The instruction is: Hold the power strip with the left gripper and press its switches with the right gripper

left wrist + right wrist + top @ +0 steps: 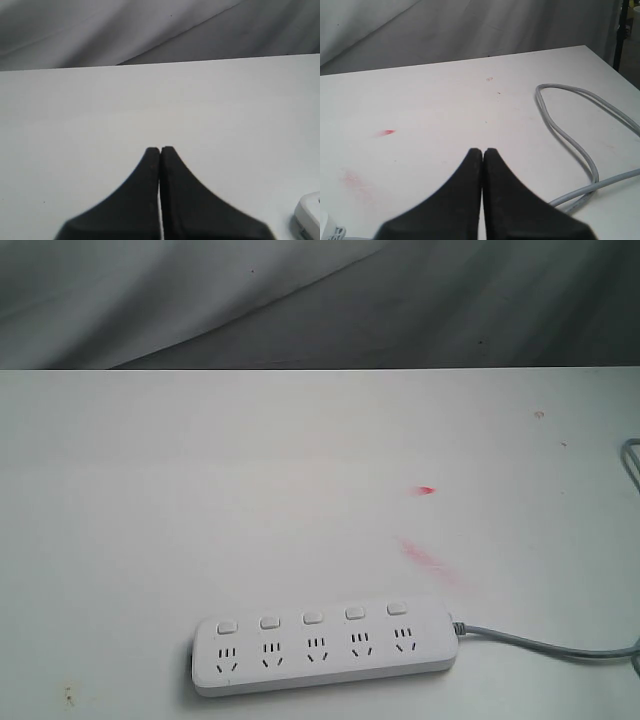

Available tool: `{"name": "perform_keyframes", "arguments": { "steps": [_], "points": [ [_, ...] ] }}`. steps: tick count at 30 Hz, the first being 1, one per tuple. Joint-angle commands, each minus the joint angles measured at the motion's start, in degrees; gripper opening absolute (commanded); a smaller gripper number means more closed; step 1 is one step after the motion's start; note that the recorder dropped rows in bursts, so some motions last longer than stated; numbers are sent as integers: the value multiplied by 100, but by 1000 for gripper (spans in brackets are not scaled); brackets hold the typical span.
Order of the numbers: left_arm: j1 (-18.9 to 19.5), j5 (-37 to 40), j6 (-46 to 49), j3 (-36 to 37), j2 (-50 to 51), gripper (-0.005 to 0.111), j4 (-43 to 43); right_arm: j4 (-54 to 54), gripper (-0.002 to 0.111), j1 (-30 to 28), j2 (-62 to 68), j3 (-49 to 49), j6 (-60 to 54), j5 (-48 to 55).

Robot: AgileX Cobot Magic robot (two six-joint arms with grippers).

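The white power strip [323,647] lies flat near the front edge of the table, its row of switches [312,618] on the far side of the sockets and its grey cord [545,646] running off to the right. Neither arm shows in the exterior view. In the left wrist view my left gripper [160,149] is shut with nothing in it, above bare table, and only a corner of the power strip [310,212] shows. My right gripper [482,151] is shut and empty too, with the grey cord [575,145] looping beside it.
The white table [200,500] carries red smears [427,558] and a red spot [426,490] right of centre. A grey draped cloth [320,300] hangs behind the table's far edge. A dark stand [621,35] rises past the table's corner in the right wrist view.
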Motion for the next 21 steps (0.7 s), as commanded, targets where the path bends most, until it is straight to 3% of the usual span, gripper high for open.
{"name": "perform_keyframes", "arguments": {
  "steps": [1,11,16,21],
  "points": [
    [-28,-91,-20,27,-23,0,158,16,0,-50,-36,19,-19,-64],
    [-28,-305,108,27,-23,0,-224,16,0,-50,-36,19,-19,-64],
    [-28,-387,108,-450,-23,0,-224,16,0,-50,-36,19,-19,-64],
    [-28,-550,108,-1147,877,0,-362,16,0,-50,-36,19,-19,-64]
  ]
}}
